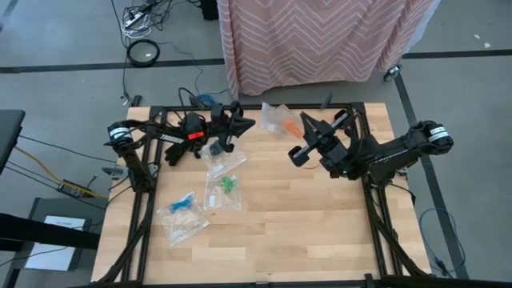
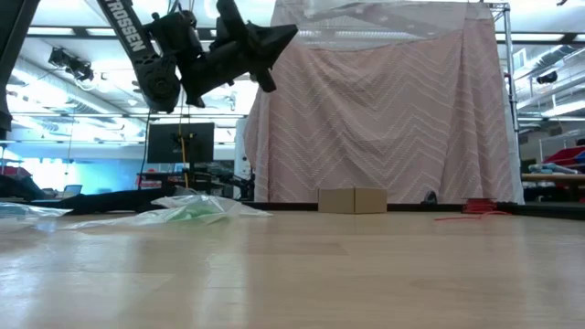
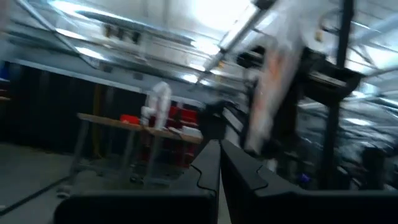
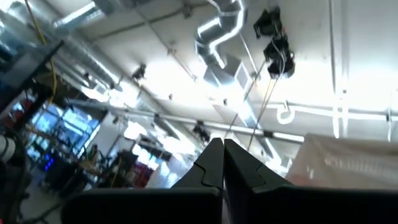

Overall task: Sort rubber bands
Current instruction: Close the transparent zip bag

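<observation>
Beside green rubber bands (image 1: 228, 183), clear bags (image 1: 183, 218)

Wooden table (image 1: 304, 216), 3 clear zip bags (image 1: 224, 192) of rubber bands (image 1: 229, 184) lying on it

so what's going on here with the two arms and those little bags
The right arm is holding a clear bag of orange rubber bands. The left hand and right hand are both shut, the left one empty, raised over the far side of the table. Clear bags lie on the wood, one with green rubber bands and one with blue.
</observation>
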